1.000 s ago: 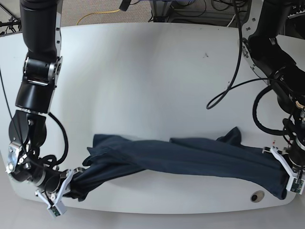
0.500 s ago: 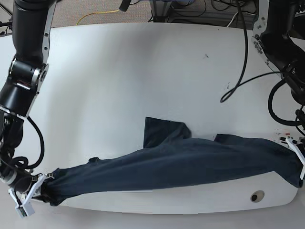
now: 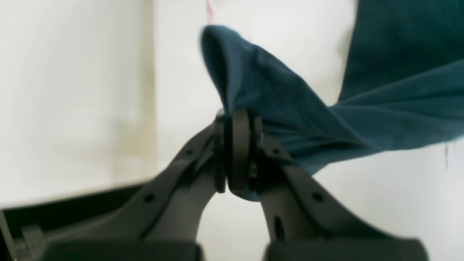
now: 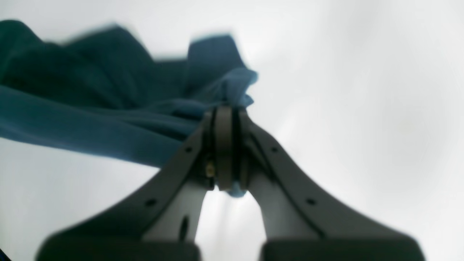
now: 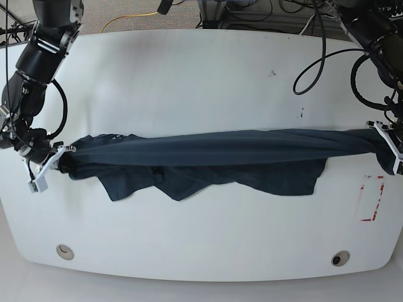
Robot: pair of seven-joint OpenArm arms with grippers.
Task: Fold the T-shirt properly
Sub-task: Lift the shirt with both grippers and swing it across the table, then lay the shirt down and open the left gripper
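T-shirt [image 5: 220,157] stretched taut across table [image 5: 201,82]; left claw [image 5: 385,146] and right claw [image 5: 55,162] each clenched on an end, likely lifted.

— What colour is the cloth I hold?
— The T-shirt [image 5: 220,154] is plain dark navy, no print; up close in my wrist views it reads teal-blue.
— And the bench [image 5: 201,82]?
— White, with a small red outline [image 5: 371,198] near its edge and a few dark specks.
— My end effectors?
— My left end effector [image 3: 237,152] and right end effector [image 4: 224,148] are matte black-grey.
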